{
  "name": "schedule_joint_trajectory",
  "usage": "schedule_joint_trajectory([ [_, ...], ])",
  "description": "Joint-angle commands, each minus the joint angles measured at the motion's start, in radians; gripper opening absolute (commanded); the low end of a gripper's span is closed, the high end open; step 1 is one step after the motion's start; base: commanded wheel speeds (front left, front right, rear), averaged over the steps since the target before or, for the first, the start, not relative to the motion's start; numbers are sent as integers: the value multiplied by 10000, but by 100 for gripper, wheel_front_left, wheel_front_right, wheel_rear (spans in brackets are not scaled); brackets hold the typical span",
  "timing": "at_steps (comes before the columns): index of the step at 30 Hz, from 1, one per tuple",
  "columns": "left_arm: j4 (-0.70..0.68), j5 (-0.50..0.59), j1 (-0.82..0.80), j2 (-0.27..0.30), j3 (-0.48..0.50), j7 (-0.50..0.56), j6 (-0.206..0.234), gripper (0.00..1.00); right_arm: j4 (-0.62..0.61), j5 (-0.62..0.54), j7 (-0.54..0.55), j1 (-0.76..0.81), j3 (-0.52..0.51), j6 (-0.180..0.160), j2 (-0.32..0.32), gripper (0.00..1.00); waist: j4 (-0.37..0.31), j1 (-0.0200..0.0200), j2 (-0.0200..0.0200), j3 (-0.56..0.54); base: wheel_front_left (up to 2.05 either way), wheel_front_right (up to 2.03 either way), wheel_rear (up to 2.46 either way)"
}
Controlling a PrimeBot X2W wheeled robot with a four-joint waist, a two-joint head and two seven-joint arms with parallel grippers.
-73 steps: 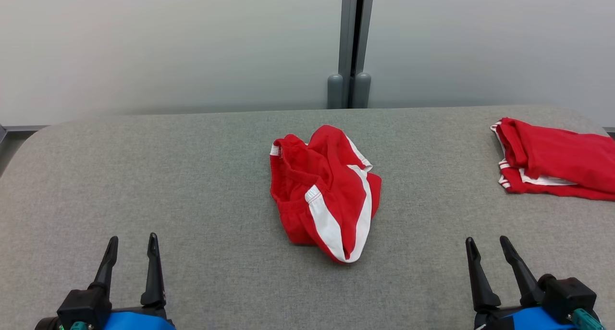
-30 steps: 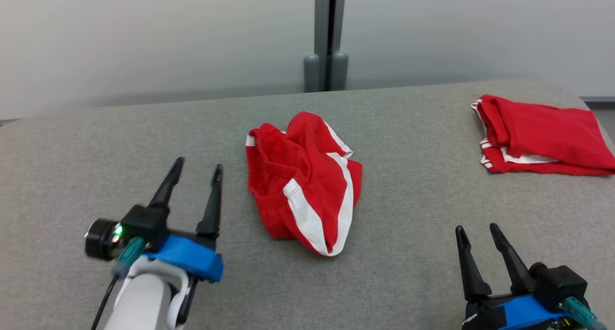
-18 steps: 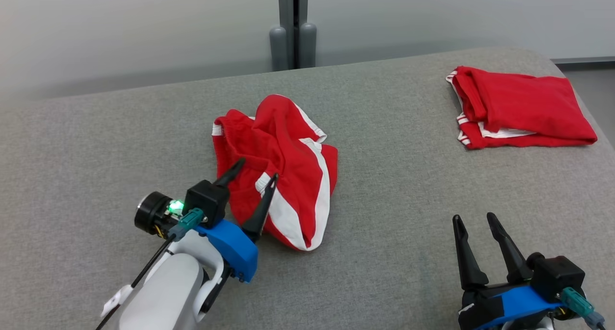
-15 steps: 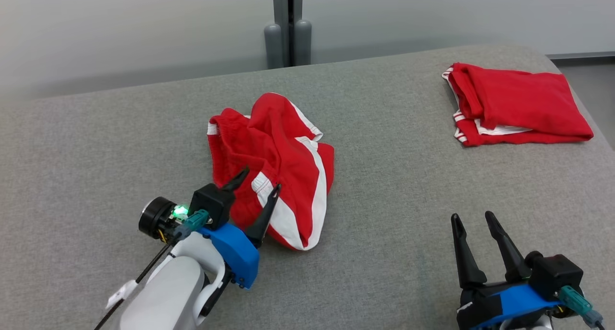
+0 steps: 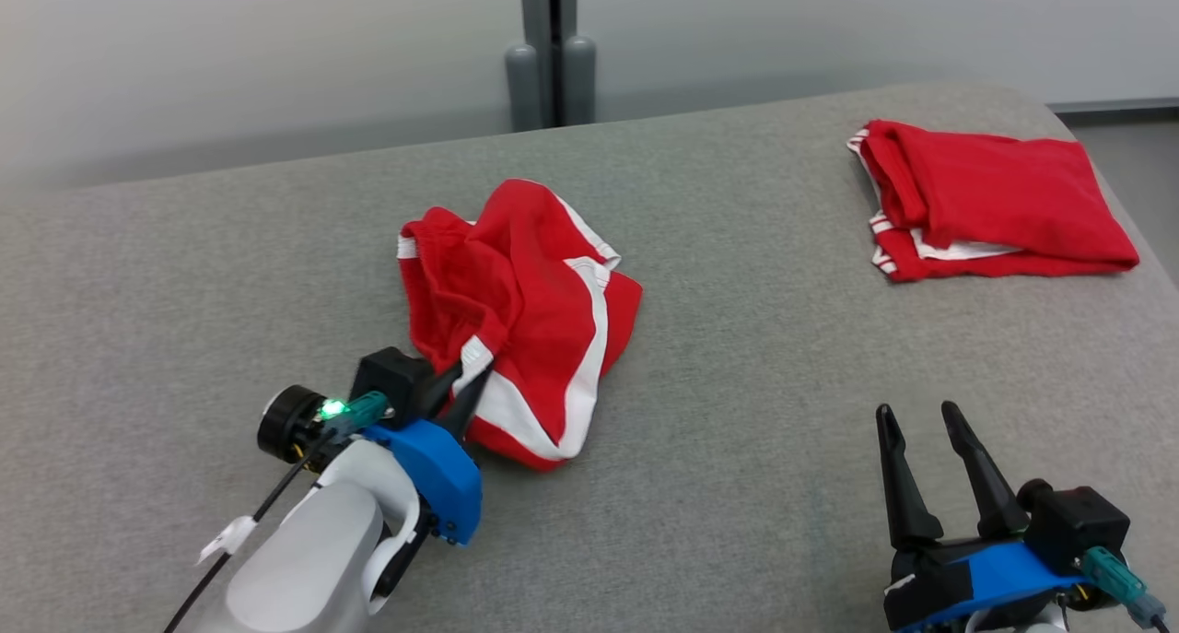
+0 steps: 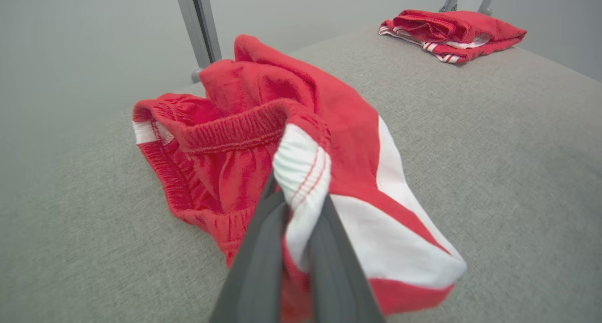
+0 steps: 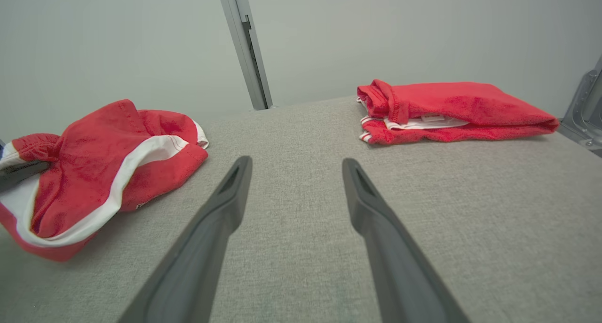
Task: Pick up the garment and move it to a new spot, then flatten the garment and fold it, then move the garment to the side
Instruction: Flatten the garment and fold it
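The garment (image 5: 520,310), crumpled red shorts with white side stripes, lies at the middle of the grey table. My left gripper (image 5: 470,375) is shut on the white end of its waistband at the near left side. From the left wrist the two fingers pinch that white band (image 6: 301,172), with the red cloth bunched behind it. My right gripper (image 5: 912,416) stands open near the front right edge, nothing between its fingers (image 7: 225,205). The garment (image 7: 94,168) shows at the left of the right wrist view.
A second red garment (image 5: 986,200), folded, rests at the far right corner of the grey table (image 5: 783,357). It also shows as a folded garment (image 7: 447,109) in the right wrist view. A grey post (image 5: 551,48) stands behind the table.
My left gripper has shut on the waistband's white end, and the cloth there is pulled slightly toward me. The right gripper has stayed open and nearly still.
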Motion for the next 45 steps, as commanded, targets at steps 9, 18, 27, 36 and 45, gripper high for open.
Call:
schedule_joint_trajectory([
  [9,-1121,-539,1500,146,965,-1364,933,0,21,90,-83,337,-89,1,-20,100,1232,0,0,-333,0,0,0],
  [18,-2122,-1080,3766,16,1258,-1474,1418,0,88,30,-79,435,-12,1,-23,100,1946,0,0,-513,0,0,0],
  [27,-3048,-462,4178,-210,2015,-1507,1756,100,116,-16,38,537,-70,1,-22,100,2196,0,0,-781,0,0,0],
  [36,-5088,1146,5048,-424,4802,-1511,1985,100,67,-44,80,679,-139,1,-22,100,2076,0,0,-956,0,0,0],
  [45,-5640,2514,6063,-953,7019,-1512,1246,100,133,-34,73,781,-233,1,-22,100,1984,0,0,-1009,0,0,0],
])
